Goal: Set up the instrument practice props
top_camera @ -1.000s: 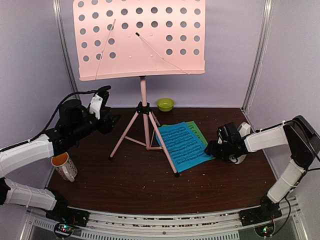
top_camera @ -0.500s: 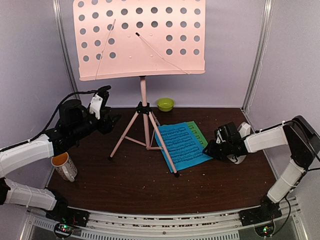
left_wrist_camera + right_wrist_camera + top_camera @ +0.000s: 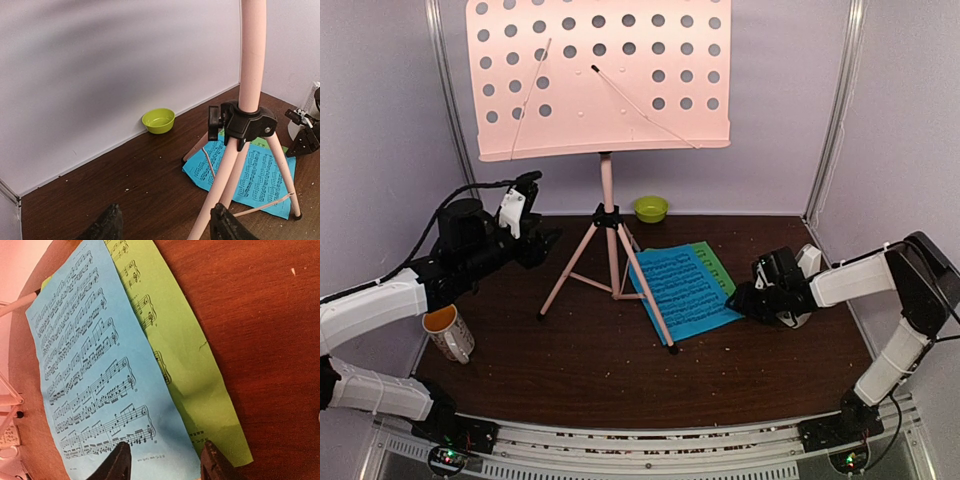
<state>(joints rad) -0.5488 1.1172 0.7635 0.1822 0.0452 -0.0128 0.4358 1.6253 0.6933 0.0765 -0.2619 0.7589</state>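
I see pink music stand [image 3: 607,215] upright on tabletop [image 3: 620,370], tripod spread. Blue music sheet [image 3: 682,292] flat by stand's right leg, overlapping green music sheet [image 3: 716,262]. Right pincer [image 3: 165,467] spread open, empty, low over sheets' edge farthest from stand. White metronome [image 3: 808,258] mostly hidden behind it. Left pincer [image 3: 165,231] open, empty, left of stand, facing pole. Lime bowl [image 3: 651,208] behind stand, mug [image 3: 448,333] far left of stand.

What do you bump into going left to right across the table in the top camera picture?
White mug with yellow inside → pink perforated-metal music stand → blue printed music sheet → right gripper.
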